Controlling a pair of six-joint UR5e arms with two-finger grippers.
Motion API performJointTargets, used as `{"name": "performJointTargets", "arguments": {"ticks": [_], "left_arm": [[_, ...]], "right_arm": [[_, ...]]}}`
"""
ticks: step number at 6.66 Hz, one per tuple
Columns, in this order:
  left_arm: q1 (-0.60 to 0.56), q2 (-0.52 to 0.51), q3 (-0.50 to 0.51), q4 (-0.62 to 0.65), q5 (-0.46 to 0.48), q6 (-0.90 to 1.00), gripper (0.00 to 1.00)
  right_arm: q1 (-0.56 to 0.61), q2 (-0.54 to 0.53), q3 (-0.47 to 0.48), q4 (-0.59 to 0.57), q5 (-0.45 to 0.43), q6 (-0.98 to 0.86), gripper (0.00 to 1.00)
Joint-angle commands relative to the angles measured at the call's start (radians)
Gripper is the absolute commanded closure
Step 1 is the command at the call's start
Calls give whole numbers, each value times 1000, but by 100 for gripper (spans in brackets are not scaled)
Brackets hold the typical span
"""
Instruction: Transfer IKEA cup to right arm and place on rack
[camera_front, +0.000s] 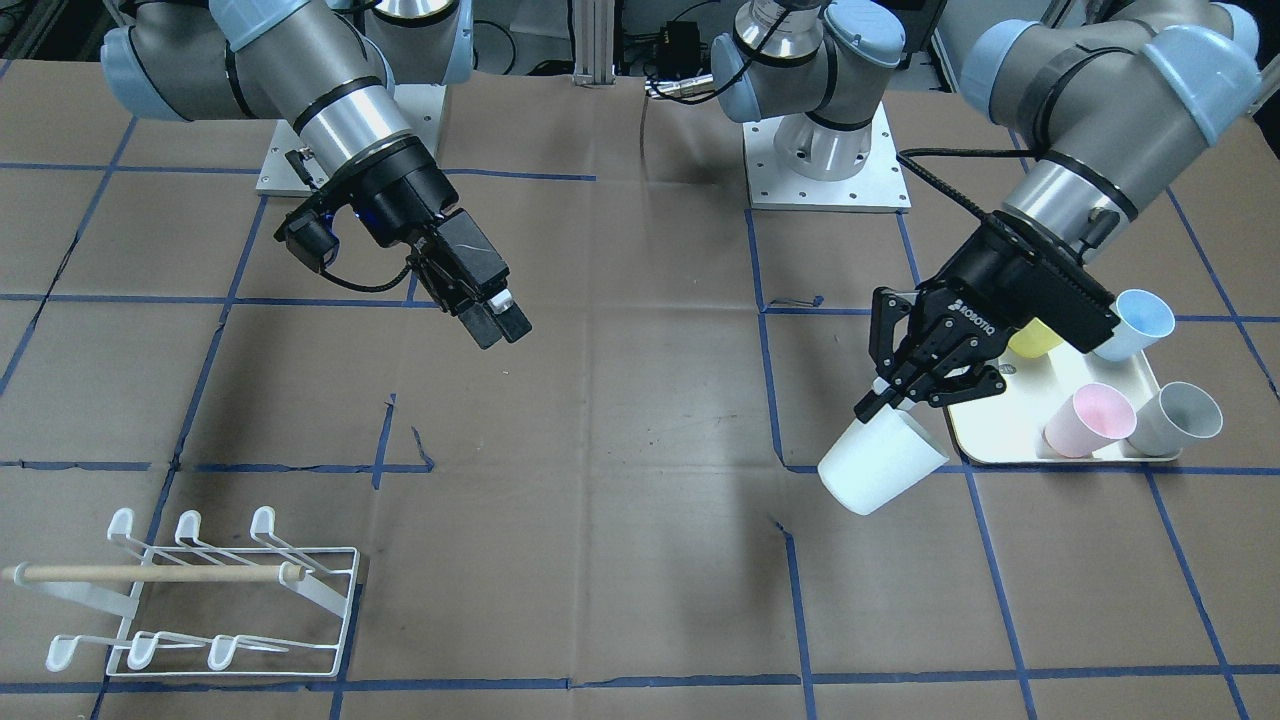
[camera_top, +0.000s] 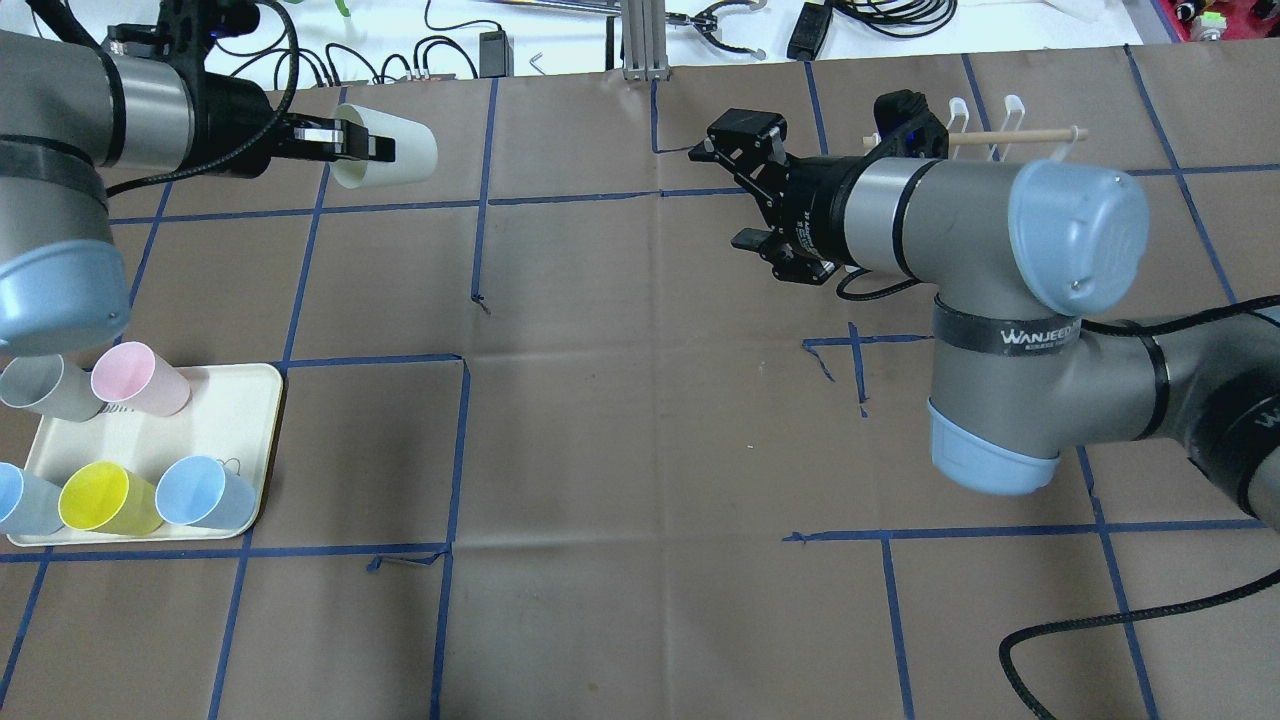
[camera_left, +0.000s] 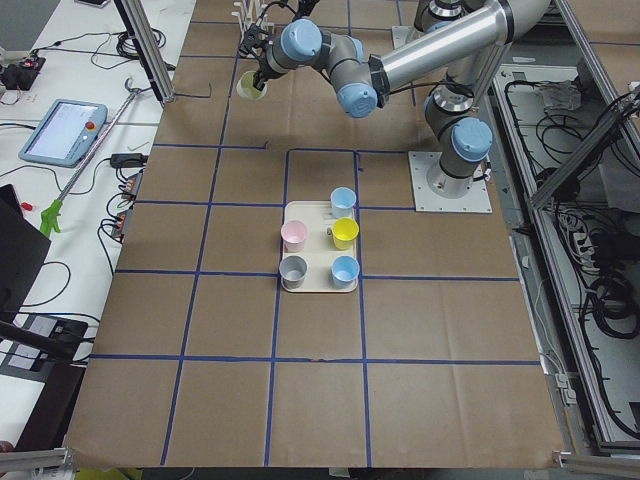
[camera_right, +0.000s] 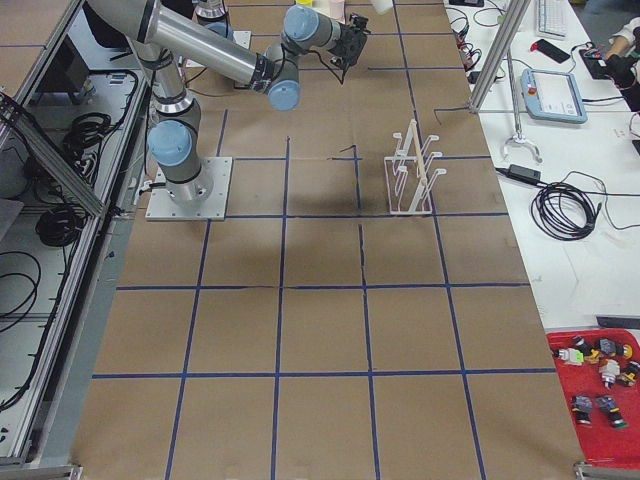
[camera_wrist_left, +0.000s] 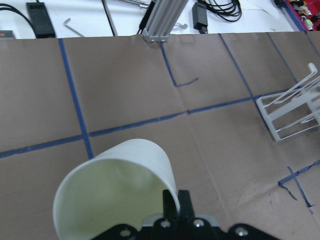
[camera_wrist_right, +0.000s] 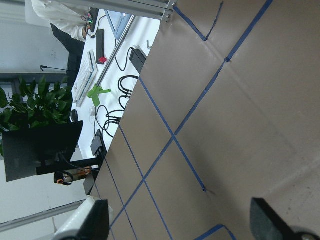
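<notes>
White plastic made the cup, and the left claw was pinched tight on its rim. The cup hung tipped on its side in the air, just off the tray where the other cups sat. We thought it was held out that way so the other arm could take it. The right claw was spread wide with nothing in it, well apart from the cup. The rack stood on that arm's side, ready for the cup. Brown paper with blue tape lines covered the counter. Past it we saw cables and a green plant.
</notes>
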Motion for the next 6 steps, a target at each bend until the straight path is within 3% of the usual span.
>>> {"name": "performJointTargets", "arguments": {"ticks": [1, 3, 6], "left_arm": [[-17, -12, -136, 274, -94, -2, 100], [-95, -24, -162, 397, -93, 0, 100], [-171, -166, -164, 711, -93, -61, 100]], "right_arm": [[20, 8, 49, -214, 1, 280, 1], [59, 57, 49, -296, -11, 372, 0], [74, 73, 52, -300, -17, 370, 0]]}}
